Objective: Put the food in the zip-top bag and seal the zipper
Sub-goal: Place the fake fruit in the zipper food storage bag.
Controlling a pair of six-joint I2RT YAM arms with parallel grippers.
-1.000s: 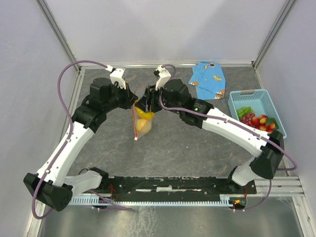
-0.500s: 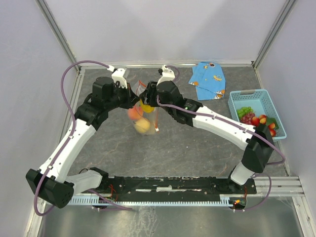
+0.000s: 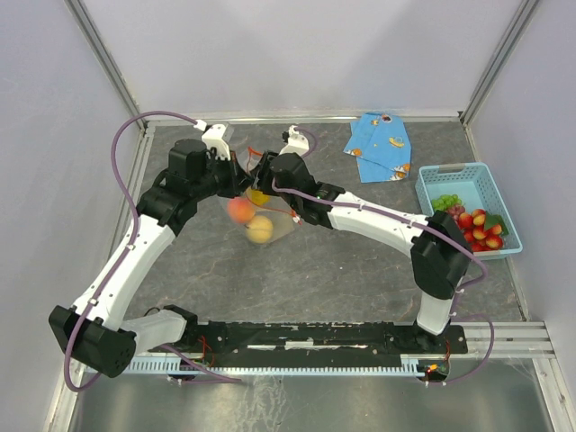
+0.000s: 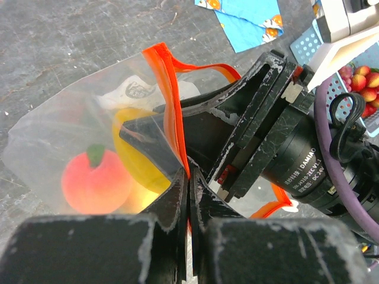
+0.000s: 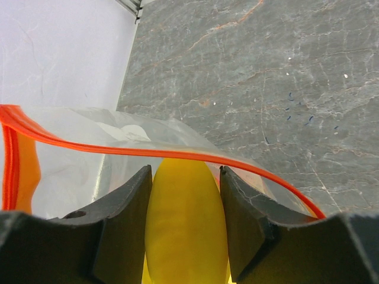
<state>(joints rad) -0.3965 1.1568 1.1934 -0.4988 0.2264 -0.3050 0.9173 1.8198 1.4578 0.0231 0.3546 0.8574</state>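
Observation:
The clear zip-top bag (image 3: 270, 220) hangs between my two grippers at the back middle. My left gripper (image 4: 189, 177) is shut on its orange-red zipper (image 4: 167, 100), holding one lip of the mouth up. My right gripper (image 5: 185, 177) is shut on the yellow lemon (image 5: 186, 225), with its fingertips at the bag's mouth, just under the zipper strip (image 5: 118, 148). The orange-pink peach (image 3: 238, 210) and the pale yellow apple (image 3: 260, 229) lie inside the bag. The peach (image 4: 95, 180) and lemon (image 4: 139, 154) show through the plastic in the left wrist view.
A light-blue slotted basket (image 3: 468, 171) stands at the right edge, holding green grapes (image 3: 447, 202), purple grapes and several red-and-yellow fruits (image 3: 477, 227). A folded blue patterned cloth (image 3: 382, 144) lies at the back right. Both arms cross the table's middle.

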